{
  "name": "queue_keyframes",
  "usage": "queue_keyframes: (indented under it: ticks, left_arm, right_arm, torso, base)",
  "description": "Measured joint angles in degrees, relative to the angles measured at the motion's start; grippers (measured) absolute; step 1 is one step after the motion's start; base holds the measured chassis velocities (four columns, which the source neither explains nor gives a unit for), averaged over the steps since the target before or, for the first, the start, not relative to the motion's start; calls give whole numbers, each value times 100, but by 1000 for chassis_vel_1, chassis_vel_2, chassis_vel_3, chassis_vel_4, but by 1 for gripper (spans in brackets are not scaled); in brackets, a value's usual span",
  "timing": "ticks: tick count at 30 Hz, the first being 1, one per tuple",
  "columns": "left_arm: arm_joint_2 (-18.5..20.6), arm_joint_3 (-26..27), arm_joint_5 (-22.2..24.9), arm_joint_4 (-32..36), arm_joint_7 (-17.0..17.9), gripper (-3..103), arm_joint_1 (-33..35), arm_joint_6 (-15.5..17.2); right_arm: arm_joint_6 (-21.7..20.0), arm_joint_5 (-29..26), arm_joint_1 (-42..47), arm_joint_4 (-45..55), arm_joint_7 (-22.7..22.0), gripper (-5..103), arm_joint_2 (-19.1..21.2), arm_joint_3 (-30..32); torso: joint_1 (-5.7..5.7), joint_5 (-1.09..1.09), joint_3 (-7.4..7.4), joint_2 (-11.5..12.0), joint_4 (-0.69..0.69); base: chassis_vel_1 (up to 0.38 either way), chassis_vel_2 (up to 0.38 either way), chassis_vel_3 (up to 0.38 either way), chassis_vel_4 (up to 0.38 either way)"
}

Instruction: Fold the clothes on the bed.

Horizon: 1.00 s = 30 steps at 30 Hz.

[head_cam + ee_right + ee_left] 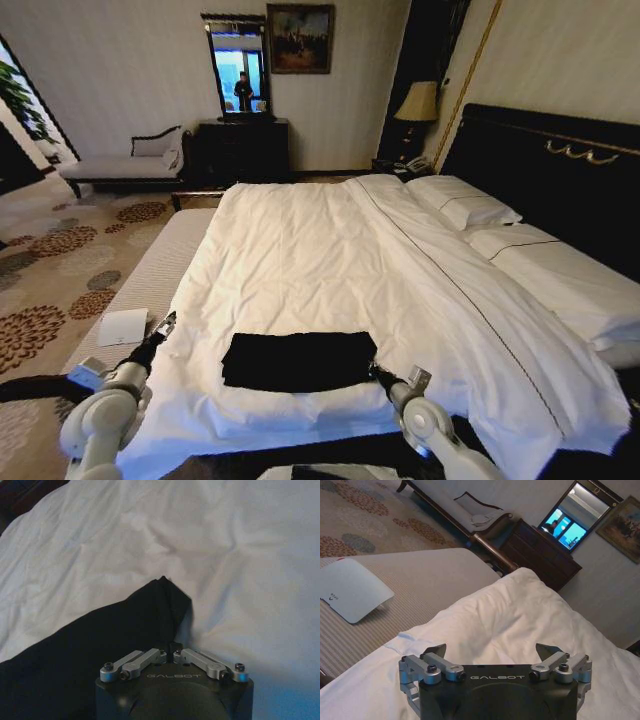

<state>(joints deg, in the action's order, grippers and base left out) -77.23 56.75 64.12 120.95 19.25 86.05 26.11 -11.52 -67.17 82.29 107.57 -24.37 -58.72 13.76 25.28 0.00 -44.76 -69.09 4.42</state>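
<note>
Right gripper (pixel 172 653) pinched shut on folded black soft T-shirt (pixel 298 360) corner; lift gently, keeping layers aligned; left gripper (pixel 492 652) open, empty, beside.

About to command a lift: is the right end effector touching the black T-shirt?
Touching. The right wrist view shows the right end effector shut on the black T-shirt edge.
</note>
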Motion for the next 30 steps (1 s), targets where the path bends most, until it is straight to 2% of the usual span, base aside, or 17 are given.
queue_keyframes:
  ticks: [6,11,14,22,29,30]
  left_arm:
    - [7,18,8,0,2,100,2,0]
    - [-2,11,13,0,9,100,-19,-1]
    - [-5,-3,16,1,16,100,-42,0]
    - [21,65,54,9,20,100,-42,4]
    - [57,155,62,-90,49,100,-139,2]
    - [138,239,90,-150,72,100,-176,-8]
  right_arm:
    - [30,-143,-10,273,9,1,58,137]
    - [-95,-549,41,878,-155,1,305,499]
    - [-293,-746,119,1092,-344,1,552,866]
    - [-420,-918,190,936,-436,1,1177,1511]
    - [-339,-699,108,1003,-312,1,1089,1303]
    - [-188,-496,61,1025,-27,1,1031,1121]
  torso:
    - [0,0,0,0,0]
    - [1,0,0,0,-1]
    - [1,-1,0,0,-1]
    - [1,0,0,0,0]
    - [1,0,0,0,1]
    - [1,0,0,0,1]
  base:
    - [0,0,0,0]
    - [0,0,0,0]
    - [0,0,0,0]
    - [0,0,0,0]
    - [0,0,0,0]
    - [0,0,0,0]
